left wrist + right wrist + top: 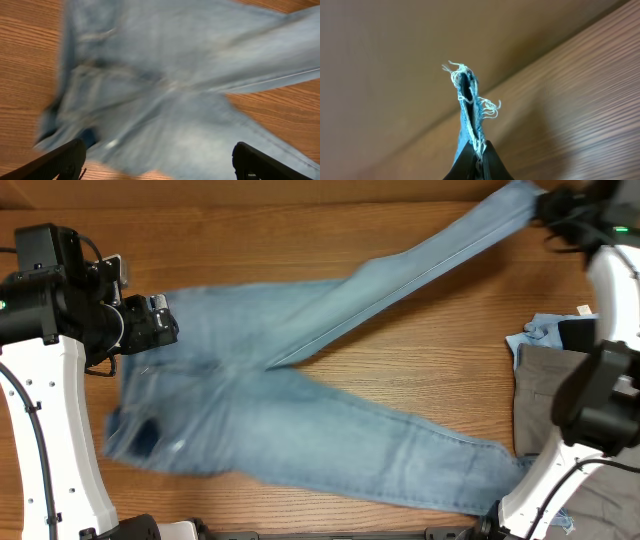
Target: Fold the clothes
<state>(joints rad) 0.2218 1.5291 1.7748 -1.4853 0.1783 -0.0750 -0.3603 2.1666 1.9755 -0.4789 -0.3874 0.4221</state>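
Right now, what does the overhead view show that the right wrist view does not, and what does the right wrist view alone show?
Only overhead: the whole pair of light blue jeans spread on the wooden table, the left gripper at the waist end, and grey trousers at the right edge. Only right wrist: the white loose threads of the frayed hem, close up, pinched in shut jaws. Both: the right gripper holding the end of one jeans leg above the table.

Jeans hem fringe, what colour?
White threads on light blue jeans; clearest in the right wrist view.
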